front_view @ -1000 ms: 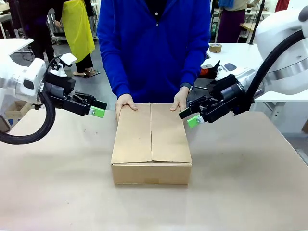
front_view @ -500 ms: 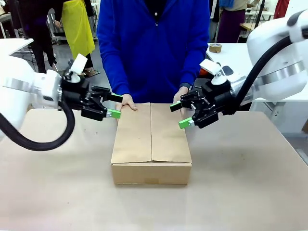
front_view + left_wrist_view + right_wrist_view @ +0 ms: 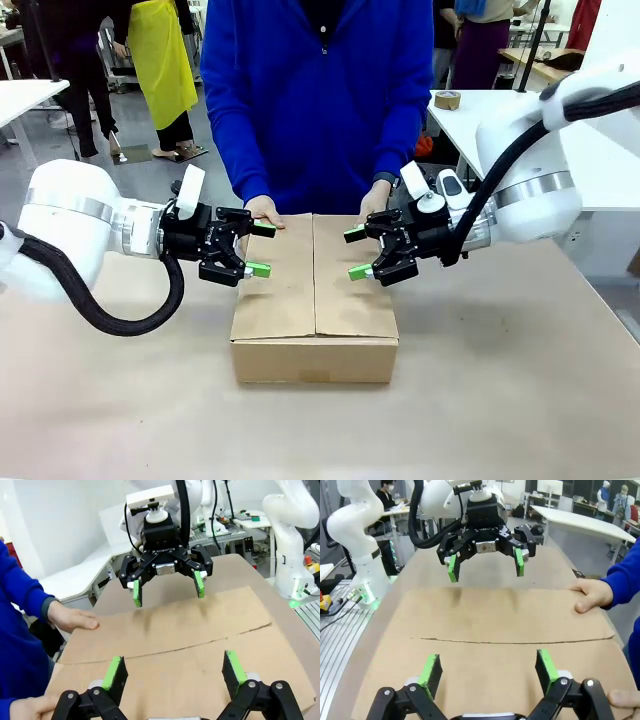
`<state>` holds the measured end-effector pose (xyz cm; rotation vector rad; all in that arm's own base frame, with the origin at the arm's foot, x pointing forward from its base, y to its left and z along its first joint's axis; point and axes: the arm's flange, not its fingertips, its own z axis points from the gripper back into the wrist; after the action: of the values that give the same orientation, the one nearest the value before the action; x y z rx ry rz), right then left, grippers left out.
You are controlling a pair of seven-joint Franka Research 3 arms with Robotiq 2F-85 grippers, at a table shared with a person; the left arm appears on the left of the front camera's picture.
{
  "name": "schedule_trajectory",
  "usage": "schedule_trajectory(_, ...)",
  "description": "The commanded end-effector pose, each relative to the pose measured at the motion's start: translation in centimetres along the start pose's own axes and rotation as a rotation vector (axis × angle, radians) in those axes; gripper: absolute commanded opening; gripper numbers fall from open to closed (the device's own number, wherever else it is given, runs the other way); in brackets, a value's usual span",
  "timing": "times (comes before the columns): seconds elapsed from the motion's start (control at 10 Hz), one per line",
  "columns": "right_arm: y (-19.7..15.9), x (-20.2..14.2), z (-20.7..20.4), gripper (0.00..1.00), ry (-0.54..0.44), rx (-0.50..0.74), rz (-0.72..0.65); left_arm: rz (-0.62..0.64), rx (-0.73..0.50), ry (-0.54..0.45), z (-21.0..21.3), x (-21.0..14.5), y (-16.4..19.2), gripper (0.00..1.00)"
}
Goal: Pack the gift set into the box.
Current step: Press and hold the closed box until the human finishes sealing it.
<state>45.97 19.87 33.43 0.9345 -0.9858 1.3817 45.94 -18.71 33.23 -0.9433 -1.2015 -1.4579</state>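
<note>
The brown cardboard box (image 3: 315,300) stands mid-table with its top flaps folded shut along a centre seam. The gift set is out of view. My left gripper (image 3: 262,249) hovers open over the box's left top flap, fingers pointing inward. Facing it over the right flap is my right gripper (image 3: 355,253), also open. In the left wrist view my left gripper (image 3: 175,672) spreads above the box top (image 3: 165,640), with the right gripper (image 3: 168,590) opposite. The right wrist view has the right gripper (image 3: 487,672) over the box top (image 3: 510,620), facing the left gripper (image 3: 486,569).
A person in a blue top stands at the far side, both hands (image 3: 262,212) (image 3: 375,208) resting on the box's far edge. A tape roll (image 3: 447,99) lies on a white table behind at right. Bare tabletop (image 3: 500,380) surrounds the box.
Both grippers have swung in from the sides and now face each other over the box top. The person's hands and the box have stayed put.
</note>
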Motion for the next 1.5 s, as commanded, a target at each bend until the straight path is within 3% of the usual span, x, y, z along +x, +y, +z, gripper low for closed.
schedule_trajectory(0.0,-1.1,-0.4,-1.4,1.00,-0.006,-0.004,-0.027,0.028,0.028,0.018,-0.5,-0.6,0.5,1.00)
schedule_trajectory(0.4,-2.1,-2.8,-1.2,1.00,0.100,-0.010,-0.047,0.092,0.057,0.078,-0.7,-3.0,1.1,1.00)
schedule_trajectory(0.8,-2.0,-4.3,0.8,1.00,0.130,-0.001,-0.087,0.125,0.042,0.128,-1.7,-4.0,1.2,1.00)
schedule_trajectory(1.4,-2.1,-3.5,0.5,1.00,0.077,-0.010,-0.077,0.124,0.037,0.105,-1.1,-3.5,1.0,1.00)
